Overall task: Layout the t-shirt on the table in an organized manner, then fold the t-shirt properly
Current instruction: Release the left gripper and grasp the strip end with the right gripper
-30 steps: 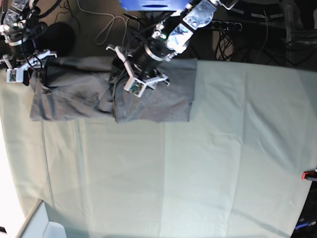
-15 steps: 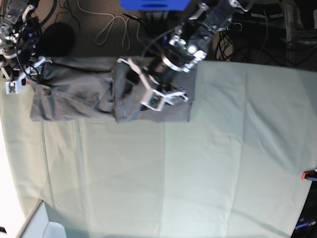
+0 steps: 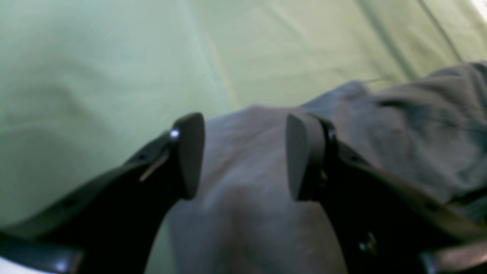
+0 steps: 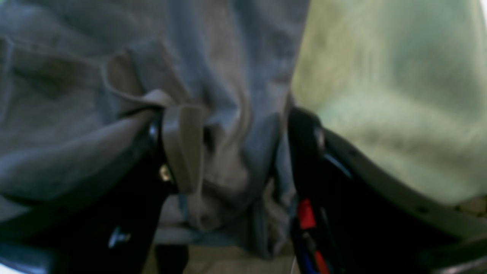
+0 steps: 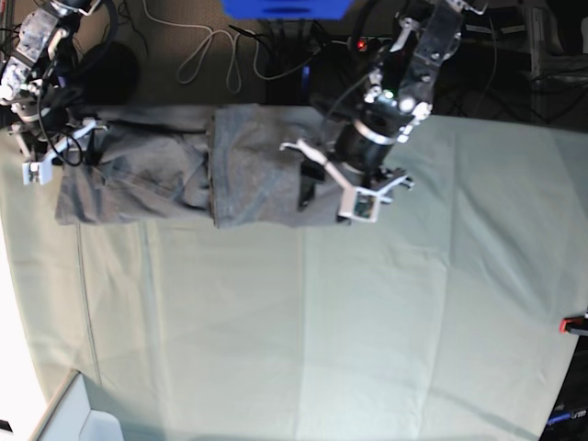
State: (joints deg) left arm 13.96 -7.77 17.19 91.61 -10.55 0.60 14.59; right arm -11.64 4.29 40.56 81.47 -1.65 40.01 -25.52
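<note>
The shirt [image 5: 207,179] is lying in a long folded band along the table's [image 5: 367,322] far edge, its long axis running side to side. The left claw [image 5: 354,188] is hovering spread over the band's one end; the right claw [image 5: 55,152], also spread, is straddling bunched cloth at the other.

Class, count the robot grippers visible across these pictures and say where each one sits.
2. The left gripper hovers open over the t-shirt at its right end; the right gripper is at its left end, cloth between its fingers.
</note>
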